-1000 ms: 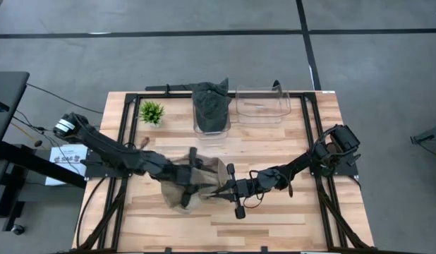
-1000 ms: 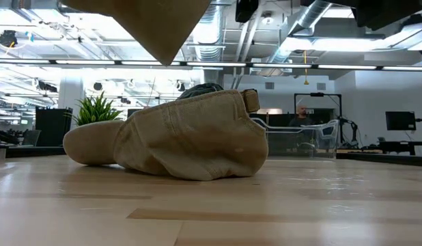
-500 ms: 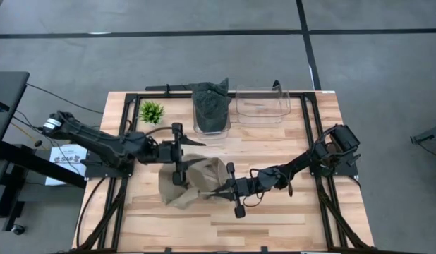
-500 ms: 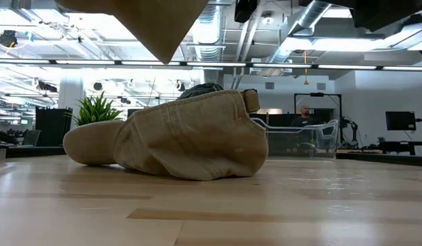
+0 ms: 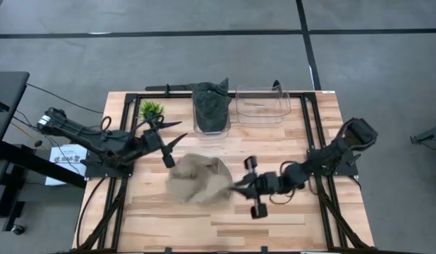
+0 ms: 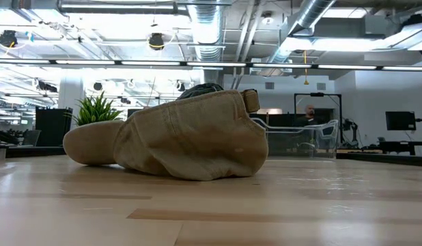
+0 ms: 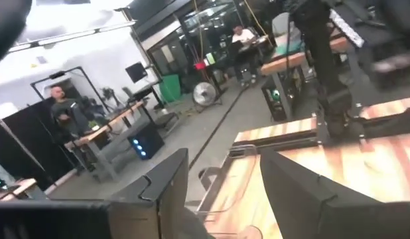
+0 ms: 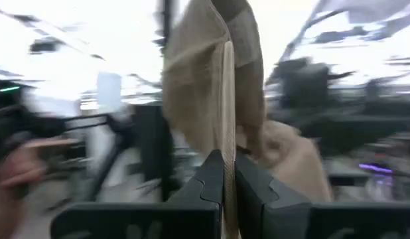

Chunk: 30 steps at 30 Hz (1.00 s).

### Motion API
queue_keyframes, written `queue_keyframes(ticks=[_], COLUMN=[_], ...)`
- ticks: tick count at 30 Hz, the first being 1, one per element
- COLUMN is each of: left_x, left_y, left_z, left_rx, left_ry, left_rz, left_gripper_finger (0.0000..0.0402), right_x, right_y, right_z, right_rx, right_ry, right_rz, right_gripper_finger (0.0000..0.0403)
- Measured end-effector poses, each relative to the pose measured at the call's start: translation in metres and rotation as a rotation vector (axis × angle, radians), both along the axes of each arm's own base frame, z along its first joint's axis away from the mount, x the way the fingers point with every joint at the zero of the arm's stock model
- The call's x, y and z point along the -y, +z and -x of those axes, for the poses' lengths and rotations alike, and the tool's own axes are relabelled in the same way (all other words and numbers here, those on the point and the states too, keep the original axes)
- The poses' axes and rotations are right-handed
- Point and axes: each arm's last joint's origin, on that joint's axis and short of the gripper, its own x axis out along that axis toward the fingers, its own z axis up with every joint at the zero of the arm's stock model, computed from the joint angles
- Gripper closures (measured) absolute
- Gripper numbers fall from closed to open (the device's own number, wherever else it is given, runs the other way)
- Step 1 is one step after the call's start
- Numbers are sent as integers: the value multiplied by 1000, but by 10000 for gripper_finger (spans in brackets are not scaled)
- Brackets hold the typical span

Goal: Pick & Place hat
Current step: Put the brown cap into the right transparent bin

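A tan hat lies in the middle of the wooden table; in the low view the hat rests on its underside with the brim toward the picture's left. My right gripper is at a second tan hat's right side, shut on tan cloth. My left gripper hangs open over the table, left of and beyond the hat. In the left wrist view this gripper has nothing between its fingers. My right gripper pinches an edge of the second hat on its right side between its two shut fingers. The cloth stands up as a thin folded strip beyond the fingertips. The fingers come from the table's right, slanting a little upward. The second hat hangs in the air, out of the low view.
A clear bin holding a dark hat and an empty clear bin stand at the far edge, with a small green plant to their left. Black rails run along both sides of the table. People sit in the room beyond.
My left gripper has drawn back from over the hat toward the table's far left, rising and tipping level, staying open. My right gripper has risen and gone toward the table's right edge with the second hat's edge. This hat has shifted slightly right and bunched rounder.
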Motion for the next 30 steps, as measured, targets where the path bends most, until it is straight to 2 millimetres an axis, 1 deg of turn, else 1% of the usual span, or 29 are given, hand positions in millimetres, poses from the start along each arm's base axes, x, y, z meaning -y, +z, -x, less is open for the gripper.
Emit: queue_keyframes(ticks=[2, 3, 6, 10, 16, 21, 25, 27, 30], left_x=[3, 5, 11, 16, 18, 18, 21, 25, 31], left_y=[-3, -5, -11, -13, -12, -12, -13, -16, -27], left_z=[2, 3, 4, 5, 4, 4, 5, 6, 10], left_rx=[-9, -20, -61, -84, -74, -67, -61, -92, -187], left_ry=[-20, -41, -107, -151, -229, -251, -280, -315, -350], left_rz=[-4, -16, -81, -148, -165, -164, -128, -129, -143], left_gripper_finger=[215, 215, 215, 215, 215, 215, 215, 215, 215], right_x=[9, 14, 25, 28, 28, 25, 22, 20, 16], right_y=[8, 12, 17, 18, 13, 3, -4, -6, -8], right_z=[10, 14, 22, 27, 26, 25, 26, 27, 29], right_rx=[1, -1, -48, -132, -188, -289, -359, -381, -396], right_ry=[-70, -70, -30, 36, 45, 53, 51, 40, 30], right_rz=[-29, -56, -93, -104, -88, -75, -71, -74, -70], right_gripper_finger=[395, 395, 397, 396, 396, 396, 395, 395, 395])
